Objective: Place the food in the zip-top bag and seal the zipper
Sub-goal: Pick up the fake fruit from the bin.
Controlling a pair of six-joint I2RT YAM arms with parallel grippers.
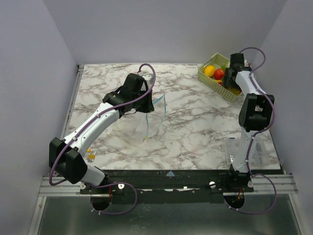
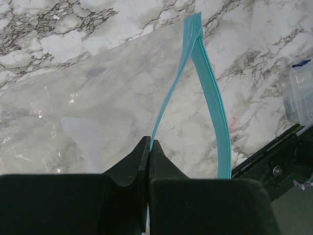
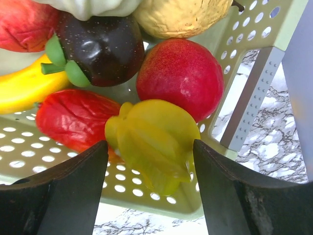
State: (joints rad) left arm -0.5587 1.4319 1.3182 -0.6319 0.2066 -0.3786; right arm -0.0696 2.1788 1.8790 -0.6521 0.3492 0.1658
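My left gripper (image 2: pixel 149 143) is shut on one lip of the teal zipper (image 2: pixel 168 93) and holds the clear zip-top bag (image 2: pixel 98 98) up off the marble, mouth gaping; the other zipper lip (image 2: pixel 215 107) bows away. In the top view the bag (image 1: pixel 155 115) hangs below the left gripper (image 1: pixel 146 90). My right gripper (image 3: pixel 150 161) is open inside the pale green basket (image 1: pixel 212 81), its jaws on either side of a yellow star fruit (image 3: pixel 156 142), not closed on it. Around it lie a red fruit (image 3: pixel 181 76), a red pepper (image 3: pixel 73 117), a dark mangosteen (image 3: pixel 98 46) and a banana (image 3: pixel 24 90).
The basket's holed wall (image 3: pixel 239 34) stands close on the right of my right gripper. A stiff clear plastic box (image 2: pixel 299 93) sits near the table's front edge, also seen in the top view (image 1: pixel 234 149). A small yellow item (image 1: pixel 90 154) lies at the front left.
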